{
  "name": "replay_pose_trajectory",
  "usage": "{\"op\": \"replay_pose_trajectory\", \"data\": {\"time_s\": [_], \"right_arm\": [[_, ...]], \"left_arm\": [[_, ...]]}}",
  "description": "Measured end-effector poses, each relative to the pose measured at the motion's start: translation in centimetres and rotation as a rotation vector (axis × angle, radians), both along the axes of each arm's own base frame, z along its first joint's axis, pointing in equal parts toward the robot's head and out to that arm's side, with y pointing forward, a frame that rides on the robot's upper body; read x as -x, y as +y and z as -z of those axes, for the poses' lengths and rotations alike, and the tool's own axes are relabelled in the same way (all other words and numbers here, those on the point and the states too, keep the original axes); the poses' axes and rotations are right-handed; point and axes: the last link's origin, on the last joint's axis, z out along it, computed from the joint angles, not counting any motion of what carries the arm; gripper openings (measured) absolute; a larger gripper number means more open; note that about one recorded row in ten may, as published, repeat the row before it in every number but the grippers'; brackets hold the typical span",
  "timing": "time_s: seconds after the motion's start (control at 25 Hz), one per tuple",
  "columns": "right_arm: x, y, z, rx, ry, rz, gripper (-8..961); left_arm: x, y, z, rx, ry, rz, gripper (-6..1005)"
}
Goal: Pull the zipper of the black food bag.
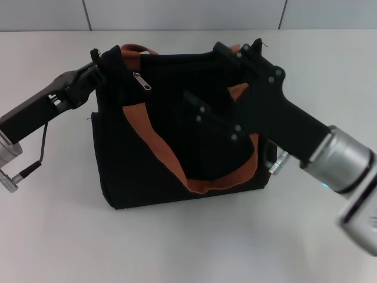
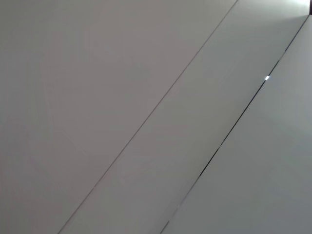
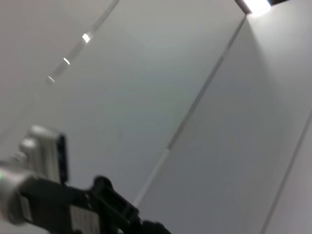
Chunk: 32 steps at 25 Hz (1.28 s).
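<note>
1. Here the black food bag [image 1: 177,141] stands upright on the white counter [image 1: 177,247], between the two pincers.
2. The left pincer [image 1: 97,69] sits at the bag's upper corner, seemingly clamped on the fabric edge; the zipper [image 1: 142,81] lies just beside it, toward the right pincer.
3. The right pincer [image 1: 227,53] reaches over the bag's top rim; it is open.
4. The bag looks soft and light, likely to slide or buckle, so bracing matters.
5. The metal tab is small and slippery: pinch it flat.
</note>
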Motion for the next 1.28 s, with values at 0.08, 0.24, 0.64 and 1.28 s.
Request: {"op": "replay_pose_trajectory", "data": {"time_s": [0.08,0.24,0.64,1.28], "right_arm": [[0.2,0.1,0.3,-0.022,-0.003,0.023,730],[1.0,0.1,1.3,-0.045,-0.013,0.078,730],[1.6,-0.3,0.4,0.327,0.125,0.086,729],[1.0,2.6,-2.1,1.377,0.481,0.503,730]], "left_arm": [[0.0,0.0,0.0,0.0,-0.003,-0.003,33],[0.2,0.2,0.0,-0.005,0.003,-0.019,34],[0.3,0.4,0.0,-0.011,0.012,-0.028,38],[-1.0,1.3,0.5,-0.003,0.025,0.012,43]]}}
